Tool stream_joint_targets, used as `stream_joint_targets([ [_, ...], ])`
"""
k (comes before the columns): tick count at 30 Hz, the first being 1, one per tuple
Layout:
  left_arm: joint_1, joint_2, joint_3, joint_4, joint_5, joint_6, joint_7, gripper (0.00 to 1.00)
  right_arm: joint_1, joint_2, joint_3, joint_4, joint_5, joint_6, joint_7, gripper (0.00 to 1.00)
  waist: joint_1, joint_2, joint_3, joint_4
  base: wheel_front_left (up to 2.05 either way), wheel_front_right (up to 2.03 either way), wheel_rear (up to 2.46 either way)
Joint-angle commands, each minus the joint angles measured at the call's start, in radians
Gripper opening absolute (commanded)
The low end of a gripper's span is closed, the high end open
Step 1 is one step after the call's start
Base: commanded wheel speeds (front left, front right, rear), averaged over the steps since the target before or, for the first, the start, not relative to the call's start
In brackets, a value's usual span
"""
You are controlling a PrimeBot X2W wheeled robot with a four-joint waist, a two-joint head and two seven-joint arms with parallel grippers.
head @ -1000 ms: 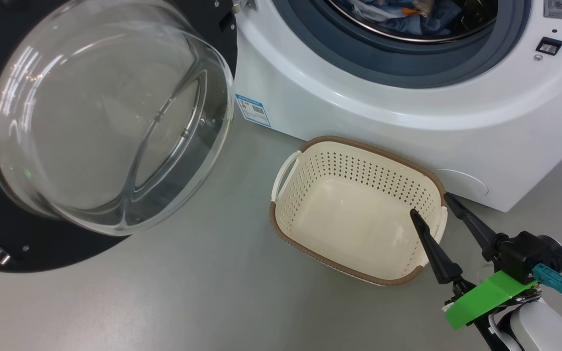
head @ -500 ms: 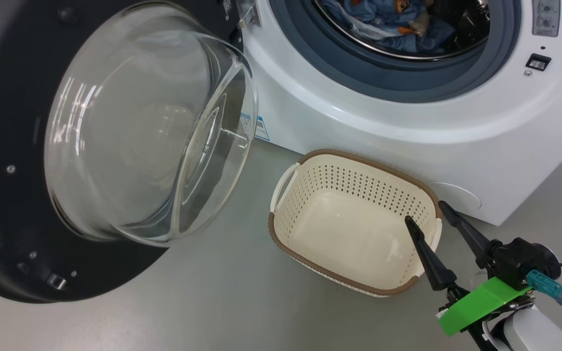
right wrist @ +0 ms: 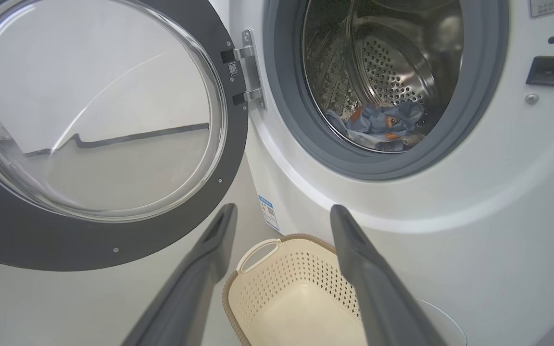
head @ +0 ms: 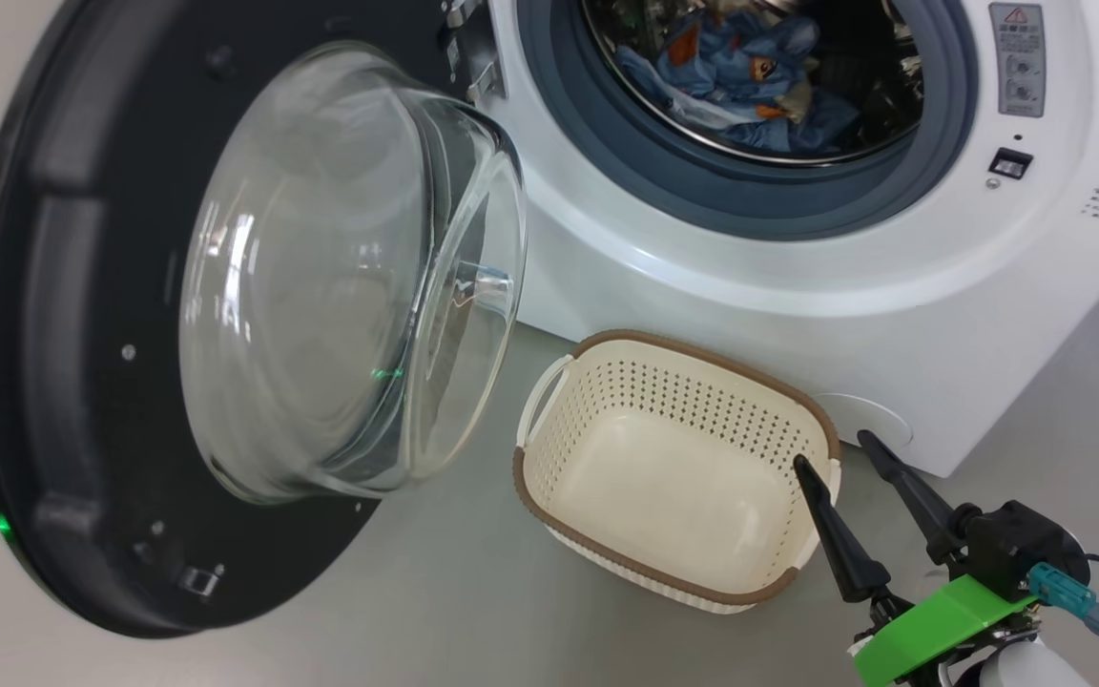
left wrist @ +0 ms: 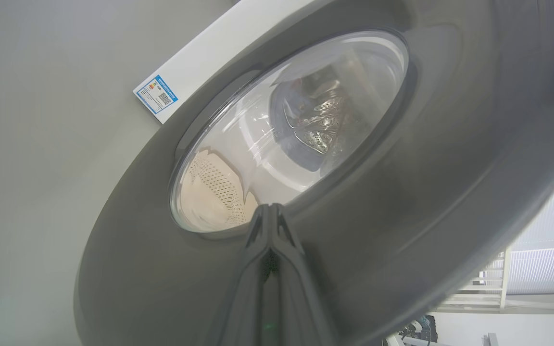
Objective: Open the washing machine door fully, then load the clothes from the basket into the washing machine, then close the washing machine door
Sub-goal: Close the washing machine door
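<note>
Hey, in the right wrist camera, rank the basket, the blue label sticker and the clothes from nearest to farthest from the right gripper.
1. The basket, just below the open right gripper, between its fingers.
2. The blue label sticker, on the lower front corner of the washing machine, just above the basket.
3. The clothes, deep inside the drum, up and to the right.

Washing machine door (head: 63, 401) nearer its opening.

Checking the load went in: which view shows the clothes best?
Head view: the clothes lie large and clear inside the washing machine. Right wrist view shows them smaller, deeper. Left wrist view: door glass distorts them beyond telling.
</note>
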Motion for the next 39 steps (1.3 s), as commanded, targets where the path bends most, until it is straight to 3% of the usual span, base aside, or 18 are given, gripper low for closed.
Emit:
stream_joint_targets([
  [1, -0.009, 0.04, 0.029, -0.056, -0.004, -0.007, 0.032, 0.0, 0.012, 0.001, 0.008, -0.026, 0.014, 0.006, -0.008, 1.0, 0.0, 0.0, -0.014, -0.012, 0.0, 0.0, 0.0],
  [18, 0.03, -0.025, -0.037, -0.231, 0.009, -0.007, 0.133, 0.0, 0.057, 0.033, -0.043, -0.033, 0.007, 0.006, -0.008, 1.0, 0.0, 0.0, -0.065, -0.094, 0.0, 0.0, 0.0],
  [39, 0.001, -0.125, -0.096, -0.309, 0.037, -0.007, 0.138, 0.0, 0.078, 0.072, -0.082, -0.045, 0.0, 0.006, -0.008, 1.0, 0.0, 0.0, -0.085, -0.291, 0.0, 0.0, 0.0],
])
